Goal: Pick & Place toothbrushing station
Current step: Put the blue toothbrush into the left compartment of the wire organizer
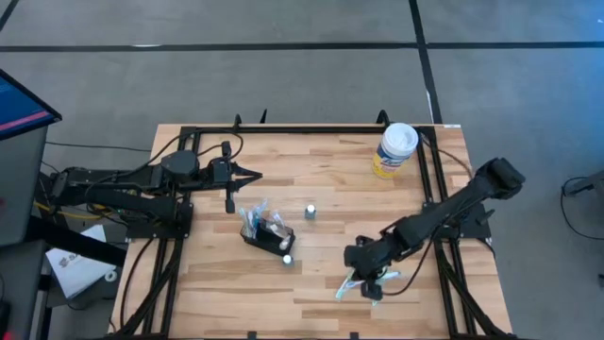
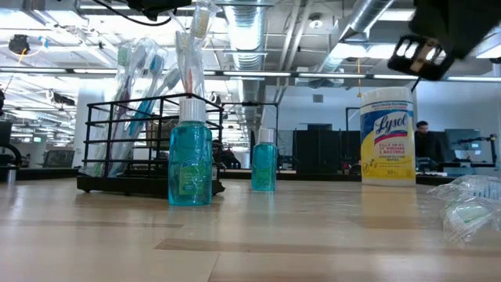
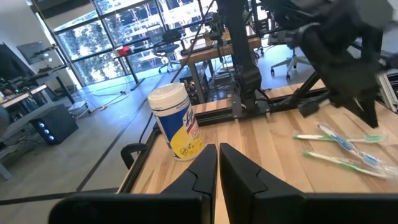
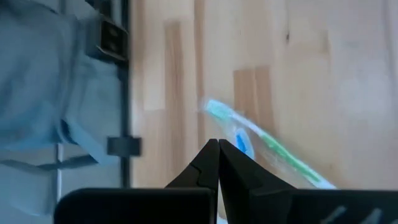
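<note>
Flanking toothbrushing station [image 1: 265, 231]: two bottles [image 1: 310, 211] | both arms' fingers together

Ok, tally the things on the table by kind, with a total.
Black wire toothbrushing station: 1
Small blue bottles, one at the station, one apart: 2
Yellow wipes canister: 1
Loose wrapped toothbrushes by the right gripper, jaws closed: 3 visible, one crossing another
Total: 7, not counting brushes standing in the station.
</note>
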